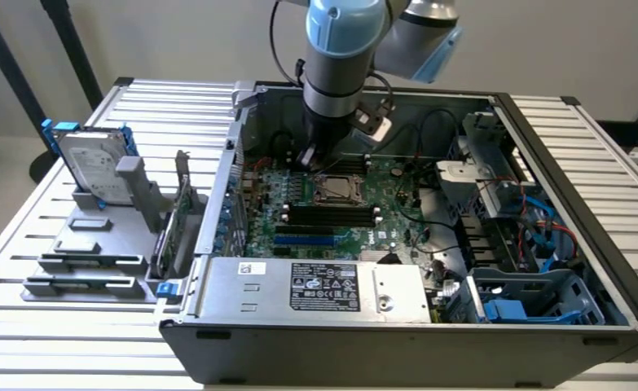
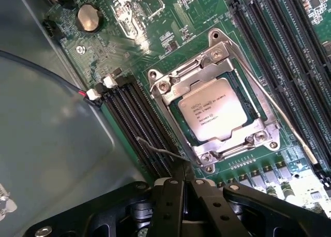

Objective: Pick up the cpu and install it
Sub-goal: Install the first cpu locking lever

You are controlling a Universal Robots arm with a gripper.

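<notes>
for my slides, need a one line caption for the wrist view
Shut gripper beside the motherboard socket, where the cpu already sits.

Reaches with the black gripper (image 1: 316, 157) down into the open dark-grey metal computer case (image 1: 406, 358), low over the green motherboard (image 1: 264, 216), just far of the small silver square cpu (image 1: 338, 189) in its socket, well apart from the large silver hard drive with blue brackets (image 1: 93, 167) on the exterior view's left.

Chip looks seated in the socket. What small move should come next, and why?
Probably press the shut gripper against the thin wire lever beside the metal frame. The cpu already lies flat inside that frame, and the gripper's tip sits right at that lever's end, so latching seems to be what remains.
</notes>
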